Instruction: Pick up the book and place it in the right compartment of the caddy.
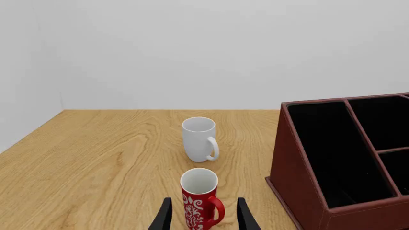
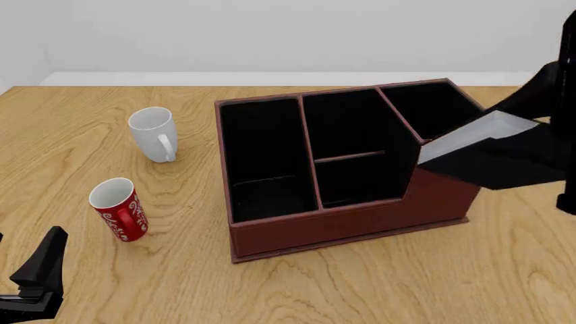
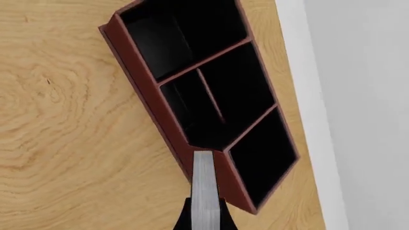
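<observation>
Book carried edge-on above the caddy's tall end, not yet let go.

The right claw pinches the book by its covers, white page edges showing, so the narrow profile can slip between the higher walls; it hangs tilted over the outer wall of the right compartment of the caddy, seemingly more over the rim than over the opening, so my guess is it wants shifting inward before release; the left claw rests low with fingers spread, just short of a red mug, a white mug beyond, both left of the caddy; the bench is pale wood grain, backed by plain white walls.
</observation>
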### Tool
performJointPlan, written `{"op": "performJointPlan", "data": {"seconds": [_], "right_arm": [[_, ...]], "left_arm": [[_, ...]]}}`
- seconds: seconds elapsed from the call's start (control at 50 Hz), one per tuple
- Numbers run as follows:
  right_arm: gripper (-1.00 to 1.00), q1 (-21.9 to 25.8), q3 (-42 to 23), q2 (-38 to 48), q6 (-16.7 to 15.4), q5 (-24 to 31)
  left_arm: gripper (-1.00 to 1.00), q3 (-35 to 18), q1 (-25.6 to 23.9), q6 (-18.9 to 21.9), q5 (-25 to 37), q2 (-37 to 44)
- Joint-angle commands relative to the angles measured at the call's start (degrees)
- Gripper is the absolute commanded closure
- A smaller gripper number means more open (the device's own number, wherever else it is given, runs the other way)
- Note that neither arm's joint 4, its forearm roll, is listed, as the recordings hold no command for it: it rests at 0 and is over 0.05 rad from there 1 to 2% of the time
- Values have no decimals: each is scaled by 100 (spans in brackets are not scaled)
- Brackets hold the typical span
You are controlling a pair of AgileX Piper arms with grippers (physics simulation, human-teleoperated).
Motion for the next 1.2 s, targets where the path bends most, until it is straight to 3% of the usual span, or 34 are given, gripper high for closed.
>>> {"op": "performJointPlan", "data": {"seconds": [0.02, 0.54, 1.1, 1.2], "right_arm": [[100, -142, -631, -40, -345, 0], [100, -190, -2196, 1028, -189, 0], [100, -334, -3398, 2468, 429, 0], [100, -630, -3394, 2653, 214, -1]], "left_arm": [[-100, 0, 1, 0, 0, 0], [-100, 0, 0, 0, 0, 0], [-100, 0, 0, 0, 0, 0], [-100, 0, 2, -1, 0, 0]]}}
